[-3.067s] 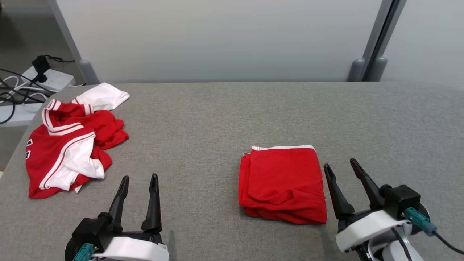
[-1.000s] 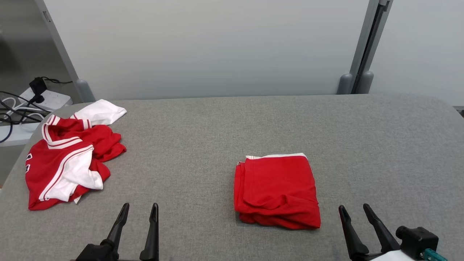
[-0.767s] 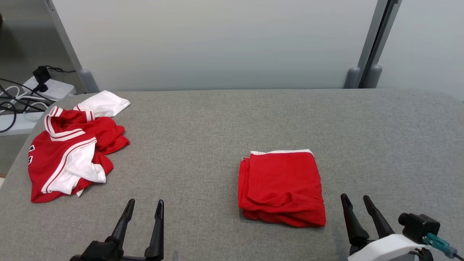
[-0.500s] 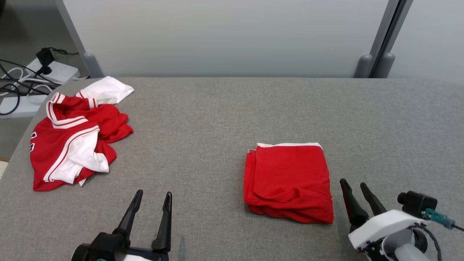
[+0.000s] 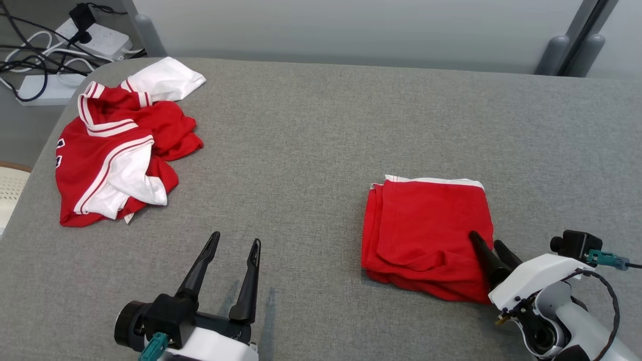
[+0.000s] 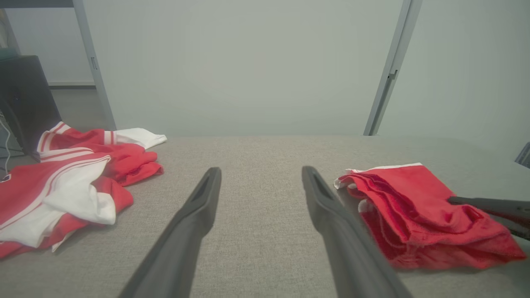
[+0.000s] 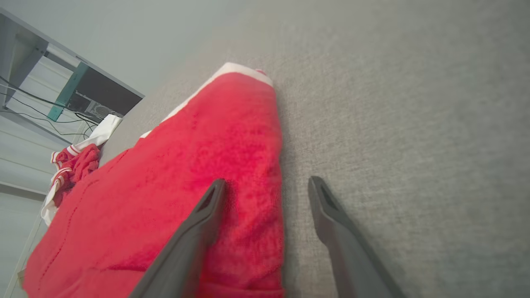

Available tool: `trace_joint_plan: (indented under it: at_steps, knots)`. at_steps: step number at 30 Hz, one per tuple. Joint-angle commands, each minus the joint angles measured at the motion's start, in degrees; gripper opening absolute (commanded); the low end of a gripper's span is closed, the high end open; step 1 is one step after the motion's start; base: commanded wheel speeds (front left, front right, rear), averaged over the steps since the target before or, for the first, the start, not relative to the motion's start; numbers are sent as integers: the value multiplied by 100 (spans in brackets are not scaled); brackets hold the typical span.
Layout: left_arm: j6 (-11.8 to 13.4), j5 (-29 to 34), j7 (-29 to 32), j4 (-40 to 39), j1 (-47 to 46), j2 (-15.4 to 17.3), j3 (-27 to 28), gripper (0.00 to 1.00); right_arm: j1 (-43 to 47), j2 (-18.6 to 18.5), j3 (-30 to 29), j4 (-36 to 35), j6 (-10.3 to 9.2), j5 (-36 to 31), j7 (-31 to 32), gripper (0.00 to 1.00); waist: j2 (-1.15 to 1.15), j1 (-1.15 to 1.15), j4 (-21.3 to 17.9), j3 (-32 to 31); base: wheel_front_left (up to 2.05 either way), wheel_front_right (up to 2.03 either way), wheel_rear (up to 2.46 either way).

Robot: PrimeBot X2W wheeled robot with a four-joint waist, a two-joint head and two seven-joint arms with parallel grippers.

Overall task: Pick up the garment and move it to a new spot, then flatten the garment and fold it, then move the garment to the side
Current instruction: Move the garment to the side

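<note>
Head view: folded red garment (image 5: pixel 426 235) right of centre. Right gripper (image 5: pixel 484 238) spread wide, straddling its near-right edge, not clamped. Left gripper (image 5: pixel 236 237) wide too, empty. Crumpled red-white jersey (image 5: pixel 115 150) far left.

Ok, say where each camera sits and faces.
Head view: high, looking down at the grey table; left pincer, right pincer at bottom.
Left wrist view: low over the table, facing the wall along its own fingers.
Right wrist view: close, fingers either side of the folded red garment's edge.
All share that garment and the crumpled jersey.
</note>
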Motion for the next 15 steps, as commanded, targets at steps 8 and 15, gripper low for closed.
trace_joint_plan:
  at_steps: [8, 15]
  knots:
    - [-11, 9, -50, -106, -327, 17, 134, 100, -238, 18, 594, 177, 0, 493, 84, 100, 0, 0, 164, 59, 0, 0, 0]
    - [4, 45, -50, -212, -376, 17, 104, 100, -329, -63, 1003, 227, 0, 723, 7, 0, 0, 0, 255, 46, 0, 0, 0]
